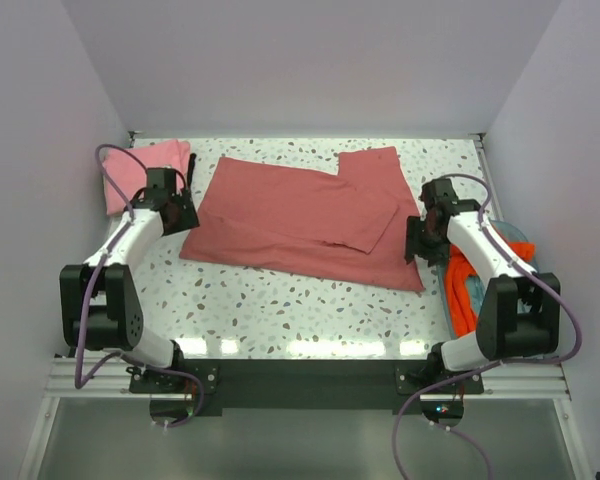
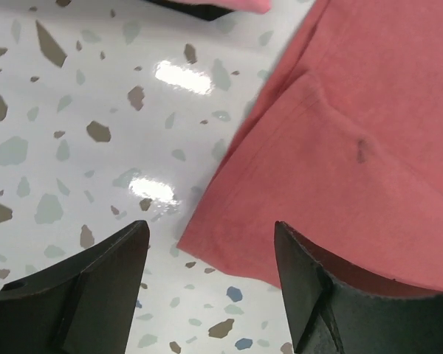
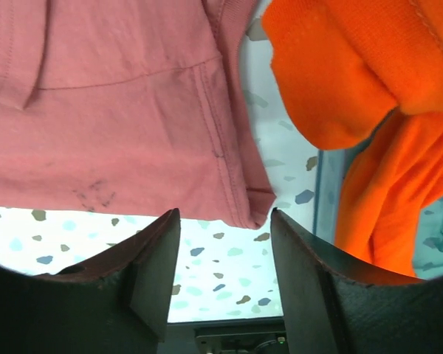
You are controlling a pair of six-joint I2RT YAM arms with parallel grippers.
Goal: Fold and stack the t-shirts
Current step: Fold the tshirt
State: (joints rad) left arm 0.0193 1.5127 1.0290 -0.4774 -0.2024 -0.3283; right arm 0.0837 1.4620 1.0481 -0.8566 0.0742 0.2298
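Observation:
The rose-red t-shirt point(image 1: 300, 215) lies partly folded across the middle of the table. My left gripper point(image 1: 177, 215) is open at its left near corner, which shows between the fingers in the left wrist view point(image 2: 325, 147). My right gripper point(image 1: 423, 243) is open at its right near corner, seen in the right wrist view point(image 3: 133, 110). The lighter pink t-shirt point(image 1: 140, 172) lies folded at the back left. The bright orange t-shirt point(image 1: 466, 285) is bunched at the right and also shows in the right wrist view point(image 3: 362, 96).
The pale blue tray point(image 1: 525, 240) sits under the orange t-shirt at the table's right edge. White walls close the table on the left, back and right. Speckled tabletop point(image 1: 280, 310) lies in front of the rose-red t-shirt.

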